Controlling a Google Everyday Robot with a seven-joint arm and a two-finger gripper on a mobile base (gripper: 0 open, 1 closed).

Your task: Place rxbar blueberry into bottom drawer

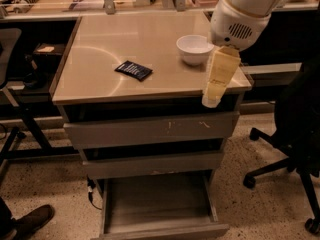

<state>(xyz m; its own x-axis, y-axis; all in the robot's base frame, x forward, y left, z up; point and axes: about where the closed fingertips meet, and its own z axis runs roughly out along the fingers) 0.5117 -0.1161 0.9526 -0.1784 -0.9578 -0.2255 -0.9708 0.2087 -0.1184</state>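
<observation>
The rxbar blueberry (pixel 133 70), a flat dark navy bar, lies on the tan cabinet top (pixel 100 79), left of centre. The bottom drawer (pixel 159 227) stands pulled open at floor level, showing a bare grey interior. My gripper (pixel 212 101) hangs from the white arm (pixel 240 19) over the cabinet's front right corner, pointing down. It is to the right of the bar, well apart from it, and just in front of the white bowl (pixel 194 48). Nothing shows in the gripper.
Two shallower drawers (pixel 150 129) above the open one are closed or nearly closed. A black office chair (pixel 295 134) stands at the right. A person's brown shoe (pixel 30 220) is at the bottom left. A dark desk and chair (pixel 15 79) stand at the left.
</observation>
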